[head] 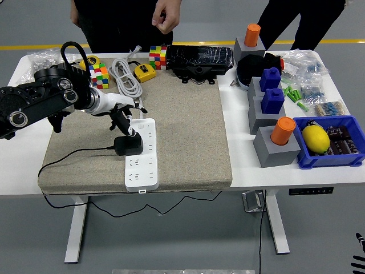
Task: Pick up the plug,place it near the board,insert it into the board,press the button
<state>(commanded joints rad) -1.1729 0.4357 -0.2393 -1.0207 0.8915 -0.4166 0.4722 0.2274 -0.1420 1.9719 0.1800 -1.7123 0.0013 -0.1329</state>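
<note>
- Right, head view only, so one pass over it.
- Plug (128,145): black block, seated on the left side of the white power strip (141,155), about mid-length. Its cable (68,157) trails left across the grey mat (182,125). Insert step looks done, judging from how flat it sits.
- Left hand (126,117): hovers over the strip's far end, just above and beyond the plug. Fingers loose and pointing down, grasping nothing. Whether a fingertip touches the strip I cannot tell.
- Right hand: not visible over the table.
- Step in hand, my read: press the button. It should be at the strip's far end, and the hand leaves that spot in view, just right of the fingers.
- How to do it well: lead with one finger, the others tucked so they do not catch the plug body. Push straight down, not sideways; the strip lies loose on the mat and could slide. Keep the wrist clear of the cable.
- Risk: a glancing push tips the plug or shifts the strip toward the mat's near edge.
- Person at the far side: one hand (165,17) raised, well clear of the table. Not involved.
- Nearby clutter: colour cubes (99,75), coiled white cable (126,79), yellow tape measure (144,72). All beyond the strip and out of the press path.
</note>
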